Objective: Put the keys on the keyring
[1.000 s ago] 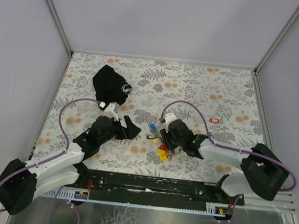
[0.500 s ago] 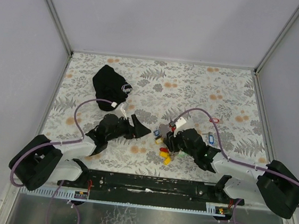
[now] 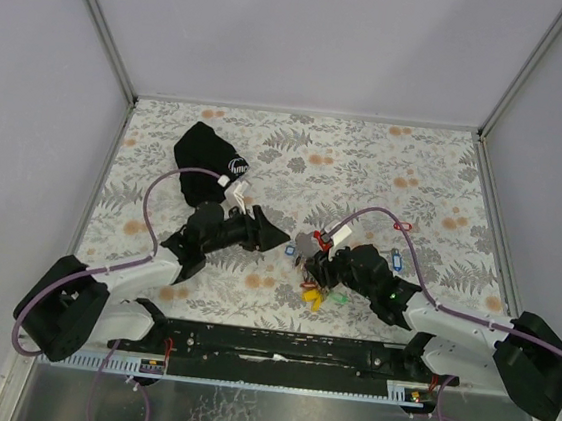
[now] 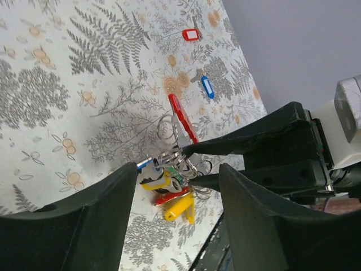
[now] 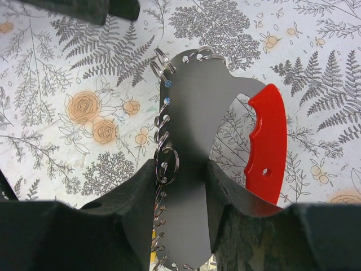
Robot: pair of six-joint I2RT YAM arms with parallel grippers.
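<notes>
Left gripper point(image 3: 276, 237): moved in toward plate point(image 5: 192, 141); jaws narrowed but apart, nothing between. Right gripper point(image 5: 180, 186): clamped on plate. Keys point(image 4: 163, 182): bunched against plate's ringed edge. Risk: left gripper closing askew could twist plate loose, spilling keys.

grey plate point(image 5: 189, 141): low end lost behind right gripper point(image 5: 183, 189) fingers & btm edge, right wrist view.
keys point(image 4: 177, 208): bunch under plate, tangled, tag count unclear. In top view partly under right gripper.
left gripper point(image 5: 109, 10): up-left of plate, only tips, cut by top edge, right wrist view.
rings on plate edge: top view too small to tell.
</notes>
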